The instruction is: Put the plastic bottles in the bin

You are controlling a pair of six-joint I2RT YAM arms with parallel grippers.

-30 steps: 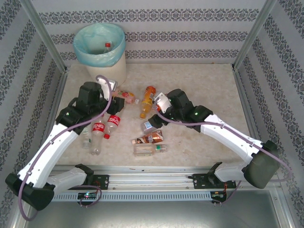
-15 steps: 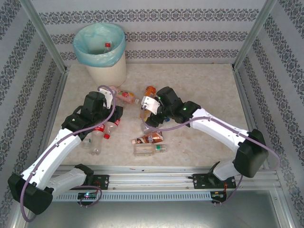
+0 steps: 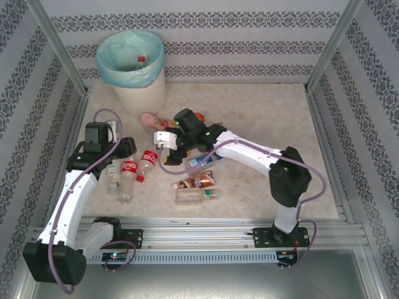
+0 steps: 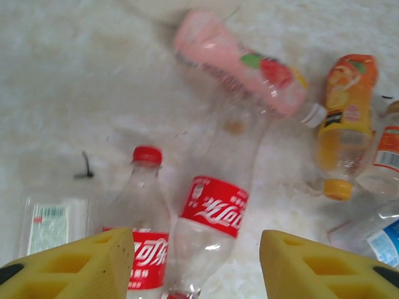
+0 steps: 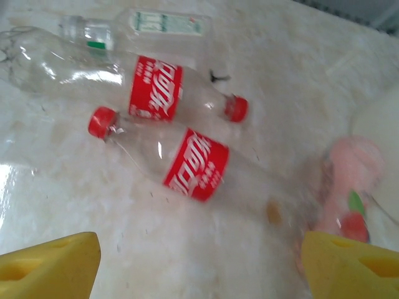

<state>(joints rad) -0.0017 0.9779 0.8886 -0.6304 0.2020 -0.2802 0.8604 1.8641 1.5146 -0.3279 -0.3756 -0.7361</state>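
Top external view: the Coca-Cola bottles [image 3: 148,163] lie on the counter [image 3: 268,112], well short of the bin [image 3: 146,93] in the far left corner. You're at the reach step: the left gripper [image 4: 196,255] and right gripper [image 5: 201,255] both hover apart and empty, so next descend and close on one bottle. Since a second ago, the right arm has swung left over them.

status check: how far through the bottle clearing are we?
Early. Done: one red-capped bottle inside the round cream-white bin with turquoise liner. In hand: nothing; left gripper and right gripper open, empty. Left: two clear red-labelled bottles, pink bottle, brown bottle and others on the table.
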